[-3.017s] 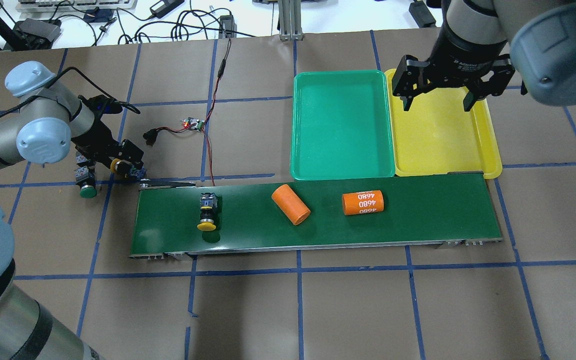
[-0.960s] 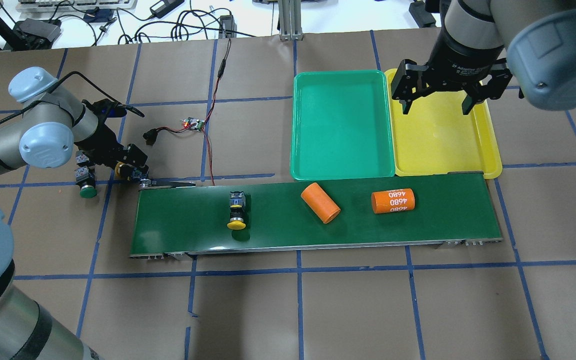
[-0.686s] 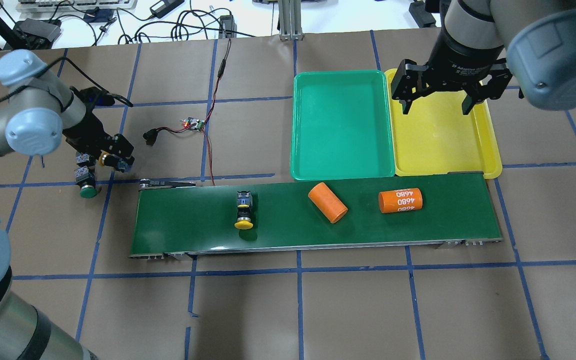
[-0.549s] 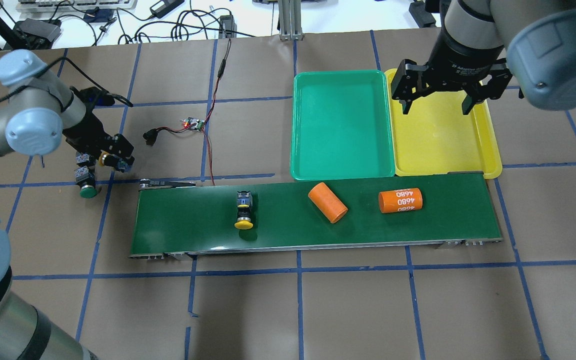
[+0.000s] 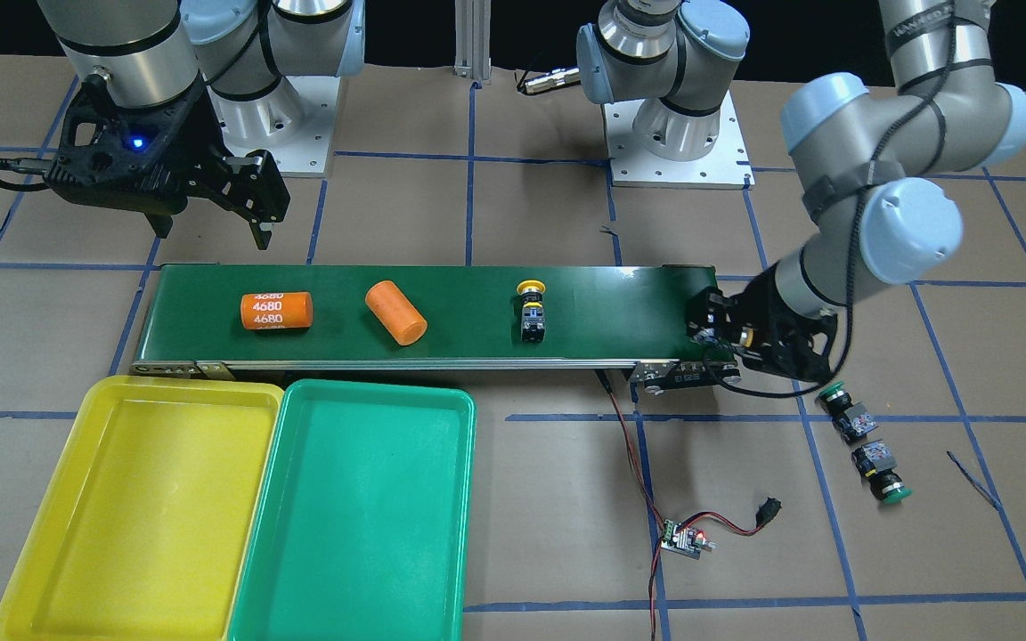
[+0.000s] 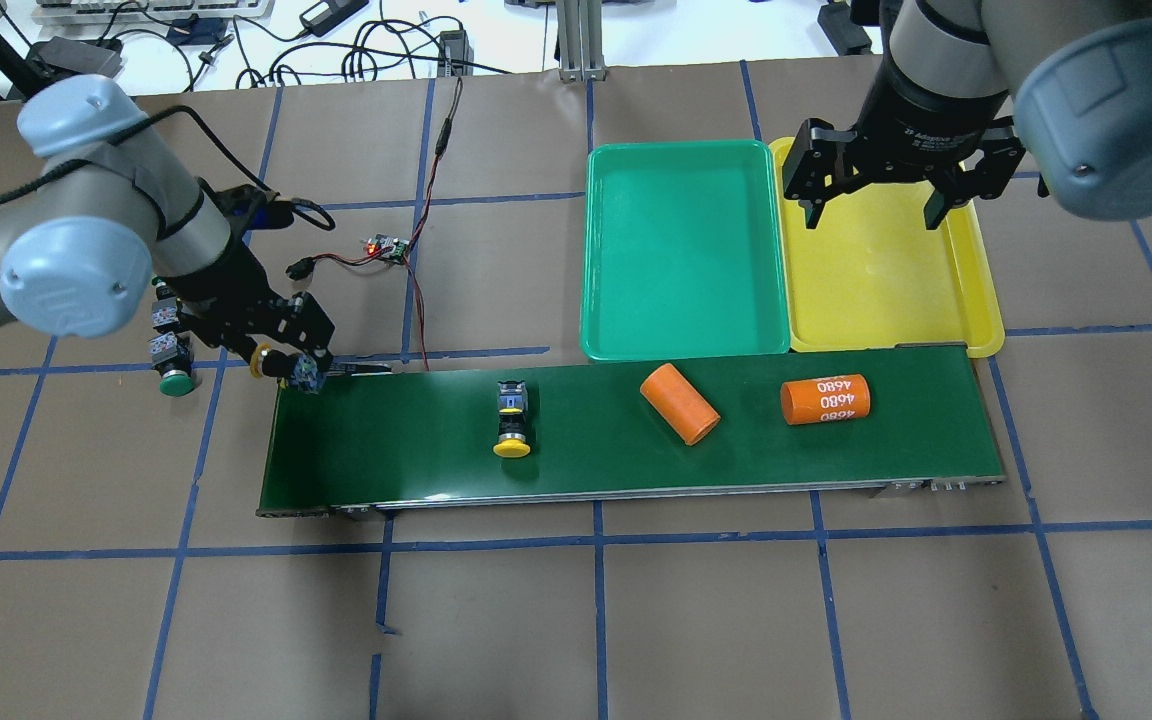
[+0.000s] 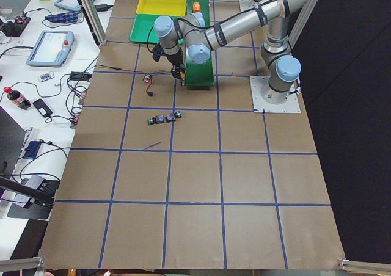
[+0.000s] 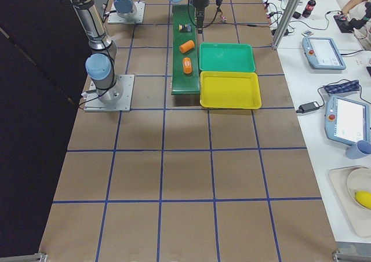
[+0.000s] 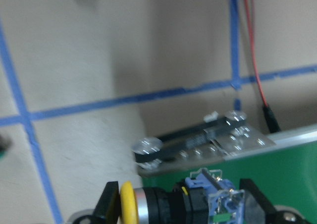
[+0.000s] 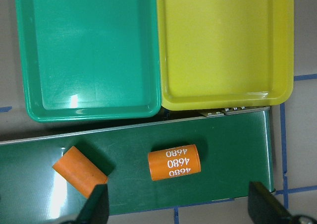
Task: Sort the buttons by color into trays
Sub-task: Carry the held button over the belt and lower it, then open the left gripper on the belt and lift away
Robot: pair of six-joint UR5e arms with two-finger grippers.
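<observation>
The big table [image 6: 836,620] is brown, with blue tape lines [image 6: 598,620] making squares on it. Along its far edge runs a white bench [image 7: 24,74] full of black cables [image 6: 376,45]. A grey metal post [image 6: 576,40] stands at that edge. The floor [image 7: 360,135] past the other long edge looks black.

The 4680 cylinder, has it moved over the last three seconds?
Yes. The 4680 cylinder slid right along the belt, from beside the green tray to beside the yellow tray.
</observation>
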